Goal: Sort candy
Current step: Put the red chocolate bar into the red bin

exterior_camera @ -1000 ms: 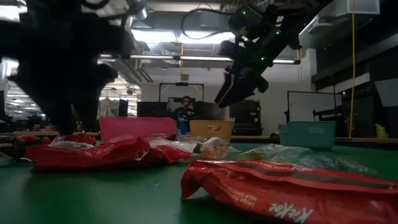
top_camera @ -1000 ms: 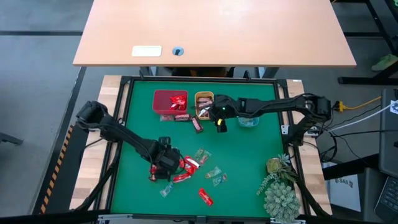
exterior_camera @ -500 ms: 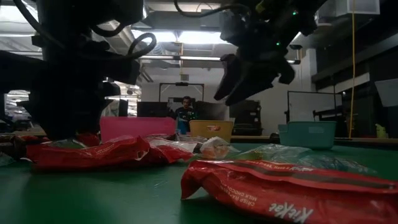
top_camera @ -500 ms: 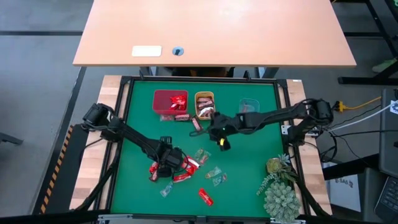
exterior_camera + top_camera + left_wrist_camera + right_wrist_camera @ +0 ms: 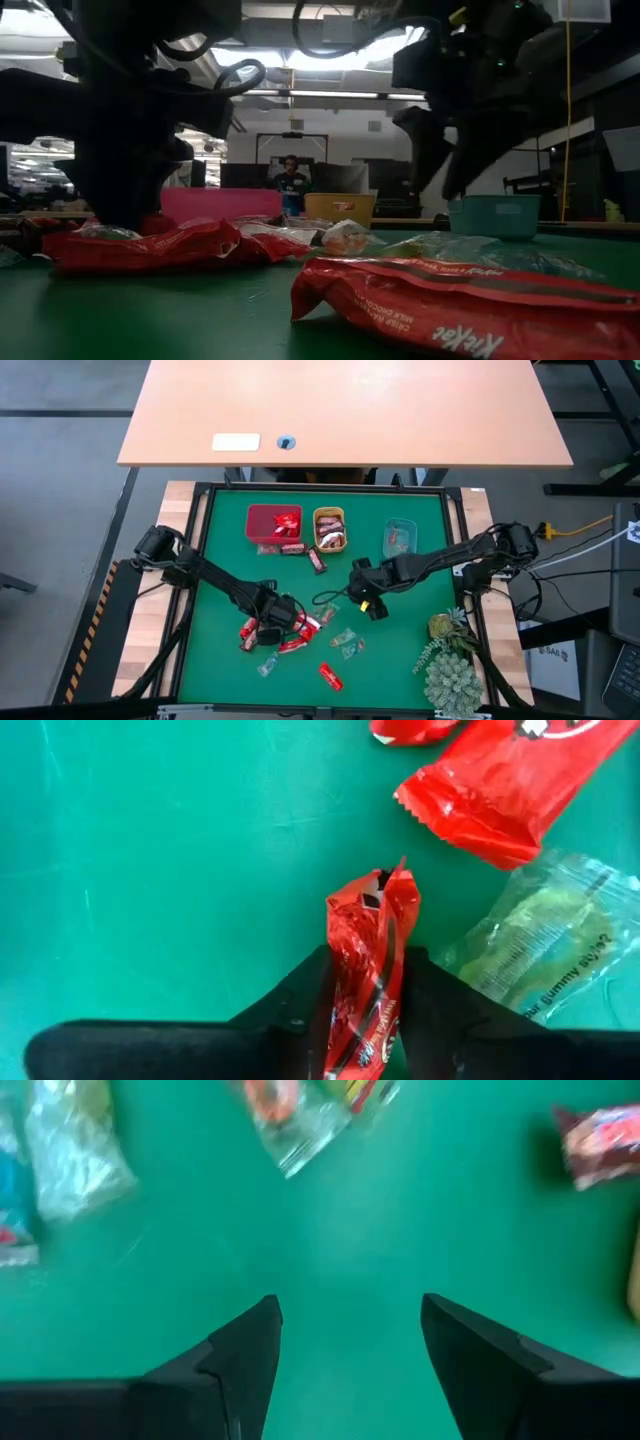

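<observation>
Left gripper (image 5: 365, 1010) down on the mat, fingers pinched onto a red candy (image 5: 370, 950) standing crumpled between the jaws, wrapper tip poking out just past the tips. Just beside those jaws, a clear greenish sweet (image 5: 540, 945); a little beyond, a larger red wrapper (image 5: 505, 790) lying flat on the green mat (image 5: 150, 840). Over to the right gripper (image 5: 350, 1340), jaws spread wide with nothing between them, hovering above bare mat; ahead of the tips, a clear wrapped sweet (image 5: 310, 1115), and another clear one (image 5: 70, 1140) off to one side, both well apart from the fingers. From above, a loose cluster of candy (image 5: 300, 625) around and beyond the left jaws, one red piece (image 5: 330, 677) lying alone nearer the table's front edge. Farther off, beyond both grippers, the red tray (image 5: 258, 523) with a few red pieces, the orange tray (image 5: 329, 517) with brown bars, the teal tray (image 5: 399, 527) with a couple of clear ones. Two brown bars (image 5: 318, 559) resting just outside the trays. Sorting well begun but perhaps only half done: roughly a dozen sweets left on the mat.
</observation>
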Tool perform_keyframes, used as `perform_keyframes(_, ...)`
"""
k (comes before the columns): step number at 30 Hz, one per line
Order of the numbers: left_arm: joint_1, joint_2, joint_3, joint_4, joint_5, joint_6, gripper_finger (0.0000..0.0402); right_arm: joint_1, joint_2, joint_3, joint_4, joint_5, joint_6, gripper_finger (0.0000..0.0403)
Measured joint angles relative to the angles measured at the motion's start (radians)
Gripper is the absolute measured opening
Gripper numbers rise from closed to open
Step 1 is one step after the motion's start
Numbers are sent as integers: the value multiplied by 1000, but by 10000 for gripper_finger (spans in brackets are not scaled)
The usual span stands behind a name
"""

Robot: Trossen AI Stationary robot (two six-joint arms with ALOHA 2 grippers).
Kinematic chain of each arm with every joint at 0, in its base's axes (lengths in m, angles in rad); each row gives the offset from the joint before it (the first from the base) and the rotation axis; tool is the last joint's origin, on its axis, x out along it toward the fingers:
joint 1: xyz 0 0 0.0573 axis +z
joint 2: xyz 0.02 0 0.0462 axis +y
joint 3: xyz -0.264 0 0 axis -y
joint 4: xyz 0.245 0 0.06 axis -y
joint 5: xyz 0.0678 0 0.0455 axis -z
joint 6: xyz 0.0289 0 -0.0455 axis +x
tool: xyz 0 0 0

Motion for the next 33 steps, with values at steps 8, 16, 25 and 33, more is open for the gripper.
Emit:
perform_keyframes(8, 54, 4, 55, 13, -2, -15, 83, 45, 0, 0, -62, -8, 77, 241)
perform_keyframes(16, 141, 3, 140, 2, -6, 18, 85, 71, 0, 0, -103, -33, 133, 241)
perform_keyframes(25, 299, 2, 287, -33, -51, 222, 85, 72, 0, 0, -118, -166, 183, 241)
perform_keyframes(33, 457, 2, 408, -160, -185, 409, 85, 107, 0, 0, -113, -252, 197, 241)
